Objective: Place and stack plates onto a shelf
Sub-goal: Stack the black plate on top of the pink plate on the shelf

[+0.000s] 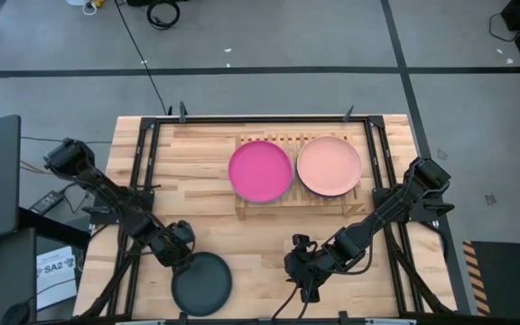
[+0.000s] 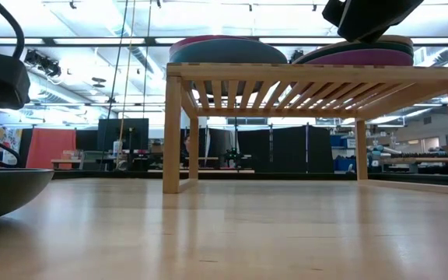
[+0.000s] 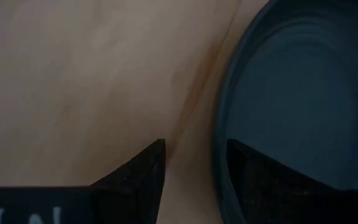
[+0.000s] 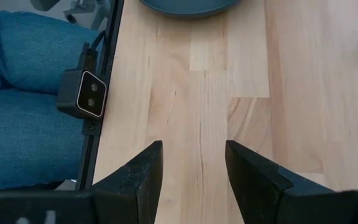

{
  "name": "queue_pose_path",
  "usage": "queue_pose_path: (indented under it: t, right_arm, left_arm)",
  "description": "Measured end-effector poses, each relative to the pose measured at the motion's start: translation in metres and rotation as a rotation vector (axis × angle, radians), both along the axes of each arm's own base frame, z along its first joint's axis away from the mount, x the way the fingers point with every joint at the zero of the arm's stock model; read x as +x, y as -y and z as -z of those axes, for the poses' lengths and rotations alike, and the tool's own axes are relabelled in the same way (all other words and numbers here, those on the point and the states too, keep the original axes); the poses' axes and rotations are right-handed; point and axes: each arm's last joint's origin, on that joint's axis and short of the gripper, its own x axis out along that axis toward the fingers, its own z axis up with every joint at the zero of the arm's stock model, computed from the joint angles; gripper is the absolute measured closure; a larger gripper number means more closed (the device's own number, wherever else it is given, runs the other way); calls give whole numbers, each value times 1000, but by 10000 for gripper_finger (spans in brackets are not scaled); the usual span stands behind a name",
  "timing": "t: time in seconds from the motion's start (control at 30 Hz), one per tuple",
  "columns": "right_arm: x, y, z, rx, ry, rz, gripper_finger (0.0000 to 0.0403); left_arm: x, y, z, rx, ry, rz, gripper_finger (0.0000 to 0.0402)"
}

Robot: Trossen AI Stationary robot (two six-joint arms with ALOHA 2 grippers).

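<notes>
Plates are stacked in two piles on the shelf (image 1: 242, 200), magenta plate (image 1: 260, 171) and salmon plate (image 1: 329, 165) uppermost. One dark plate (image 1: 202, 283) is left on the tabletop (image 1: 197, 162), near edge. Left hand (image 1: 181, 256) is lowered at its rim, fingers apart astride it, apparently for a grasp. Right hand (image 1: 307, 290) is parked raised beside, fingers apart, nothing held.

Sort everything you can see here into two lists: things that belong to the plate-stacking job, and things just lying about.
Job:
dark plate on table, left gripper open at its rim
magenta plate
salmon plate
shelf
right gripper, open

Lying about:
floor cables
small camera box
</notes>
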Motion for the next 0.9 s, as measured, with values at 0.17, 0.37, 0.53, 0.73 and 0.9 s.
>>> queue_pose_path:
  t: [0.17, 0.37, 0.53, 0.73, 0.9]
  right_arm:
    - [0, 0, 0, 0, 1, 0, 224]
    - [0, 0, 0, 1, 2, 0, 224]
    - [0, 0, 0, 3, 4, 0, 224]
    - [0, 0, 0, 4, 6, 0, 224]
    - [0, 0, 0, 4, 6, 0, 224]
  left_arm:
    - [1, 1, 3, -2, -19, 7, 226]
    - [0, 1, 3, 2, -25, 7, 261]
    - [1, 1, 4, -5, -25, 6, 306]
    - [3, 4, 2, -47, 1, 21, 369]
    - [5, 6, 0, -63, 24, 22, 386]
